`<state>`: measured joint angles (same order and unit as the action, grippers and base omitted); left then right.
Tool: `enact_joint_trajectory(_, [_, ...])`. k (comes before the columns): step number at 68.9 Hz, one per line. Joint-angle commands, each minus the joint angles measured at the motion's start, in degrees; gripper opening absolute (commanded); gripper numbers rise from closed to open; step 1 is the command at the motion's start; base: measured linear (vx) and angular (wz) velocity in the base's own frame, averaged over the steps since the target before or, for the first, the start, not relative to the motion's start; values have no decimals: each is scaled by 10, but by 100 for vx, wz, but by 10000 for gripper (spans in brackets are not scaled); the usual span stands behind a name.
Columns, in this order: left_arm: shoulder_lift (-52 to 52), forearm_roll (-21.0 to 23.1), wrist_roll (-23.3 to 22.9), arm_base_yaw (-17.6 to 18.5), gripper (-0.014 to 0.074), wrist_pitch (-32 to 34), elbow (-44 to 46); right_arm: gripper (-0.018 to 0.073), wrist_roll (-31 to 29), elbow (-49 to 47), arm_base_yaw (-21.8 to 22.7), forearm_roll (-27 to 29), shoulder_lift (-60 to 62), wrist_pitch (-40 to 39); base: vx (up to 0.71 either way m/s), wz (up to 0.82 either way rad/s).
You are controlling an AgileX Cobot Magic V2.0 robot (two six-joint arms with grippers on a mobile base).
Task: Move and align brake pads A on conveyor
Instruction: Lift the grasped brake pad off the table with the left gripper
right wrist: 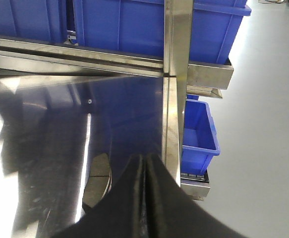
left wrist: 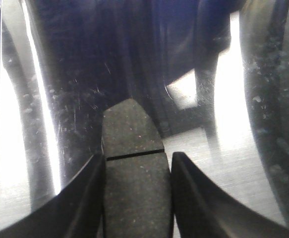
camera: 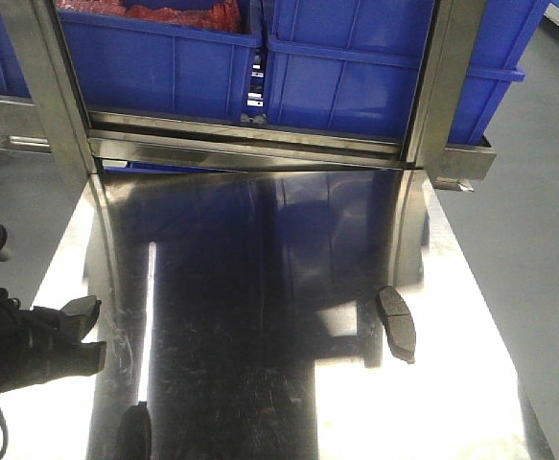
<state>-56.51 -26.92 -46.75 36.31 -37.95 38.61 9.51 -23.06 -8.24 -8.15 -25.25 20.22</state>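
In the left wrist view a dark-grey brake pad [left wrist: 134, 148] with a groove across its middle sits between the two black fingers of my left gripper [left wrist: 137, 155], which is shut on its sides. In the front view that gripper [camera: 85, 331] is over the left edge of the steel table, with the pad's end [camera: 81, 310] sticking out. Another brake pad [camera: 397, 322] lies on the table's right side. It shows as a pad [right wrist: 97, 174] just left of my right gripper [right wrist: 144, 157], which is shut on nothing. The conveyor is this steel table.
The shiny steel table [camera: 260, 383] mirrors everything above it. Blue bins [camera: 375, 77] stand on a steel rack behind its far edge, between two steel uprights [camera: 442, 77]. A smaller blue bin [right wrist: 199, 131] sits lower, off the table's right side. Grey floor lies around.
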Motion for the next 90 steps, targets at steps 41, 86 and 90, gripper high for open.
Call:
enact_joint_trajectory(41, [8,-17,-3,3,72,30,14,215,-7,-14,3,-10,-3,-48,0,0])
enact_joint_trajectory(86, [8,-17,-3,3,72,30,14,680,0,-52,3,24,-95,10,0,0])
enact_joint_trajectory(90, [8,-17,-3,3,72,30,14,665,0,-75,3,25,-148,38,0,0])
